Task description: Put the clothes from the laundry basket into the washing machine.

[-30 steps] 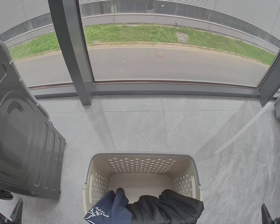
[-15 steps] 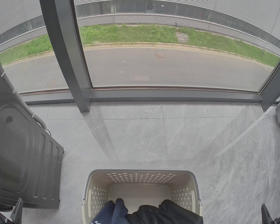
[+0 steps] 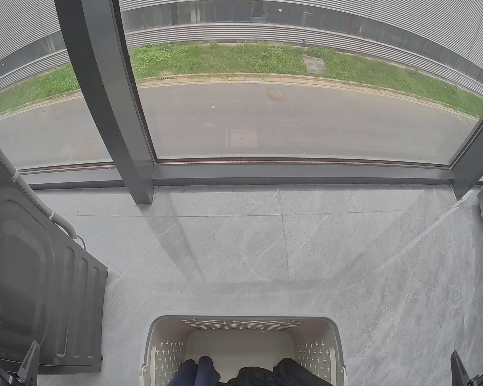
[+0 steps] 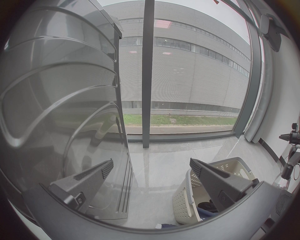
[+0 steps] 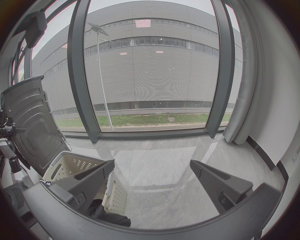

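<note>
We face a tall window [image 3: 290, 112] with dark frames. Beyond the glass are a road, a strip of grass and a long ribbed grey building. The floor [image 3: 303, 249] is laid with large grey stone-look tiles, and a pale curtain [image 5: 247, 93] hangs at the window's right end.

On our left stands the machine [image 3: 24, 286], showing us a dark ribbed panel with a pale hose [image 3: 34, 205] running along its upper edge.

The basket [image 3: 247, 324] sits on the floor straight ahead and close in. It is beige with star-shaped holes in its walls, and it stands near the machine with a strip of tile between them.

The clothes lie in the basket's near end. A black garment [image 3: 289, 383] is on the right and spills over the near right rim. A navy garment [image 3: 195, 375] lies just to its left, touching it.

Our left gripper [image 3: 11, 345] is held low in front of the machine's near lower corner. In the left wrist view its fingers [image 4: 90, 178] point forward and stand wide apart with nothing between them, and the basket shows past one of them.

Our right gripper [image 3: 470, 356] is held low on the far right over bare tile, well apart from the basket. Its fingers [image 5: 218, 181] are likewise spread wide and hold nothing. Both arms sit level with each other, one to each side of the basket, and neither touches it or the clothes.
</note>
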Robot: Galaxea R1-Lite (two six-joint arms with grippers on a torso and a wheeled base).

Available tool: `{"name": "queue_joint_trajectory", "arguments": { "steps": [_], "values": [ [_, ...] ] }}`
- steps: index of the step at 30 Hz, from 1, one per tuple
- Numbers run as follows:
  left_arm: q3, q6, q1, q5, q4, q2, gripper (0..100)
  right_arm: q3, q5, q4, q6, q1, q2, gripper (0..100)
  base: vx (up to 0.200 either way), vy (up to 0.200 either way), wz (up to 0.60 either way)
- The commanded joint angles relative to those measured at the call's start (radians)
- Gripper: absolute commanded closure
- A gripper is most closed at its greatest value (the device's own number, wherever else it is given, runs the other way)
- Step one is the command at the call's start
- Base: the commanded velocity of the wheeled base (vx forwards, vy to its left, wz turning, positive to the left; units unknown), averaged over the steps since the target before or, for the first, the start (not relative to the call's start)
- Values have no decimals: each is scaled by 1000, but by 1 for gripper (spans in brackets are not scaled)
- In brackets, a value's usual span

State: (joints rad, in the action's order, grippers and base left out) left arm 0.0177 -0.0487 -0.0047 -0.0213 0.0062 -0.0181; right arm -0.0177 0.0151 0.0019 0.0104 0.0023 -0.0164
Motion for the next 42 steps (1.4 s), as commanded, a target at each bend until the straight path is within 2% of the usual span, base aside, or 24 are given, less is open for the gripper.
{"name": "queue_joint_trajectory", "arguments": {
  "steps": [1,32,42],
  "values": [
    [-15,0,0,0,0,9,0,16,0,0,0,1,16,0,0,0,0],
    [-15,0,0,0,0,9,0,16,0,0,0,1,16,0,0,0,0],
    [-15,0,0,0,0,9,0,16,0,0,0,1,16,0,-200,0,0]
  ]
}}
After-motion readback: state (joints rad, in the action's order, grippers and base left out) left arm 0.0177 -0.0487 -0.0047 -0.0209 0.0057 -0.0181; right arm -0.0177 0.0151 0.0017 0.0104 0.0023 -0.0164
